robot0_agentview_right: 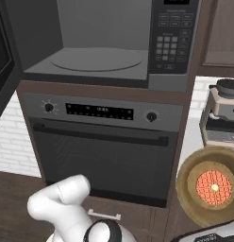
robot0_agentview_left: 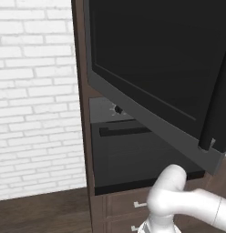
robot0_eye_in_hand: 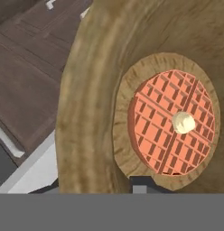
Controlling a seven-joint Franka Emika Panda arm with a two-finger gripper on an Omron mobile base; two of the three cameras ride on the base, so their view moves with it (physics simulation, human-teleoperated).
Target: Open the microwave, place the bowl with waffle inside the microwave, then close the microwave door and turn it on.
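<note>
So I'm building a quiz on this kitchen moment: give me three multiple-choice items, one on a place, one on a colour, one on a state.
1. Where does the oven sit relative to the microwave?
A. Above it
B. Directly below it
C. To its right

2. What colour is the waffle in the bowl?
A. Orange-red
B. Green
C. Blue

3. What state is the microwave door in?
A. Shut
B. Removed
C. Swung open

Answers:
1 B, the right base view shows the knobbed oven under the microwave cavity.
2 A, the hand view shows an orange-red grid with a pale dab on top.
3 C, the cavity and turntable are exposed, and the door juts outward in the left base view.
</note>
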